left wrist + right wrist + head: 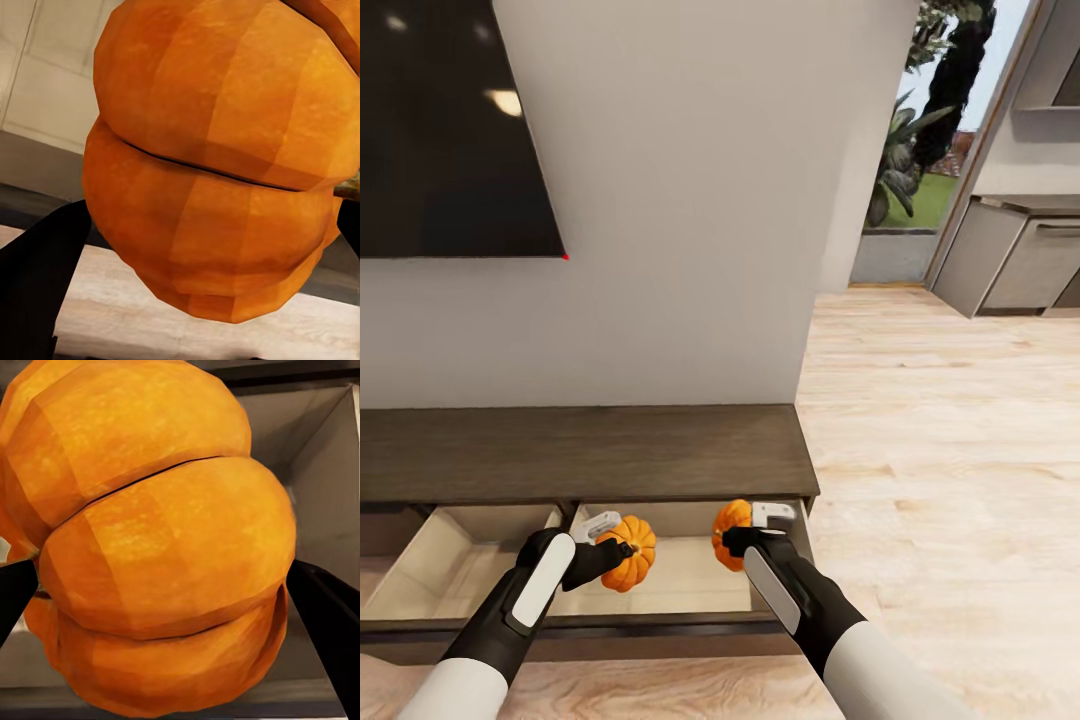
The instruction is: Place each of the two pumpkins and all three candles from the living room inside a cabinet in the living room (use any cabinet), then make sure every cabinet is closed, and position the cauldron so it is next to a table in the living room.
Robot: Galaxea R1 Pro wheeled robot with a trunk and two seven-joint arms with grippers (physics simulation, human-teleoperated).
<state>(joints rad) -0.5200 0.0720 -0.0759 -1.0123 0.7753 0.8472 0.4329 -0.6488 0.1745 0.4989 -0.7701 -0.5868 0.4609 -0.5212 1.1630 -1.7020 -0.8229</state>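
Observation:
Two orange pumpkins hang over the right-hand open drawer (680, 580) of the dark-brown cabinet (580, 450). My left gripper (610, 545) is shut on the left pumpkin (632, 555), which looms large in the left wrist view (217, 165) between dark fingers (37, 285). My right gripper (745, 530) is shut on the right pumpkin (730, 530); it bulks close in the right wrist view (157, 547), with the drawer's pale inside behind it. Candles and cauldron are out of view.
A second open drawer (450, 565) lies to the left. A dark TV screen (450, 130) hangs on the white wall above the cabinet. Pale wood floor (940, 450) stretches right toward grey units (1020, 255) and a glazed opening with plants (920, 150).

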